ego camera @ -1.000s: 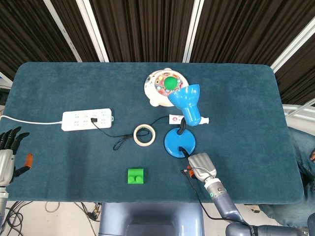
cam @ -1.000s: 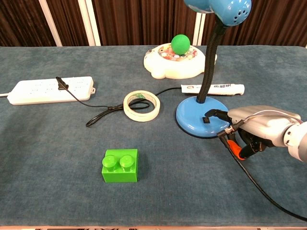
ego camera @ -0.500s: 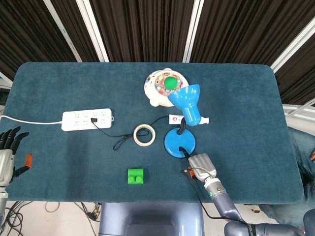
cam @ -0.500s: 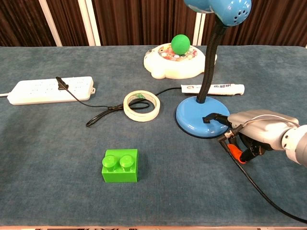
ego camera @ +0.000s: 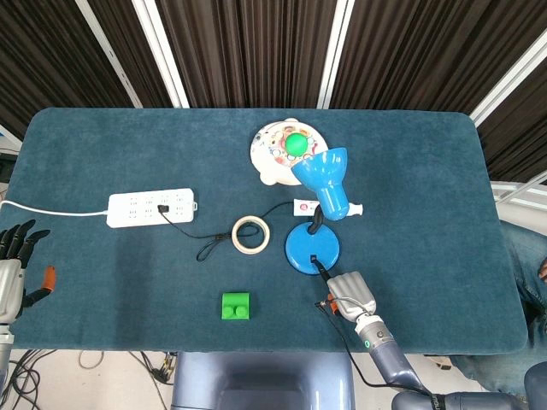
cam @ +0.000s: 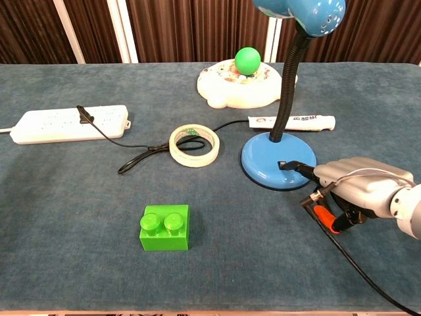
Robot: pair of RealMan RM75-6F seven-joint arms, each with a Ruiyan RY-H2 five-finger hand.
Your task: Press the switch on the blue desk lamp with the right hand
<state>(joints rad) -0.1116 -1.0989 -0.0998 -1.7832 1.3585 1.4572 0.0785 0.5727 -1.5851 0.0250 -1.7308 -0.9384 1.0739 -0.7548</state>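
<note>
The blue desk lamp (ego camera: 313, 248) stands mid-table, its shade (ego camera: 325, 177) bent over the round base (cam: 266, 164). A small black switch (cam: 282, 164) sits on the near side of the base. My right hand (cam: 358, 191) lies just right of the base with its fingers curled in and one dark fingertip (cam: 297, 167) stretched toward the switch, touching or nearly touching it. In the head view the right hand (ego camera: 350, 295) is just in front of the base. My left hand (ego camera: 13, 266) hangs at the table's left front edge, fingers spread, holding nothing.
A white power strip (ego camera: 151, 207) lies at the left, its black cable (cam: 135, 158) running to the lamp. A tape ring (cam: 193, 145) and a green brick (cam: 164, 228) sit left of the lamp. A toy with a green ball (cam: 248, 60) and a white tube (cam: 293, 122) lie behind it.
My right hand has drawn back a little toward the table's near edge, its fingertip sliding from over the switch to the switch's edge. The left hand has not moved.
</note>
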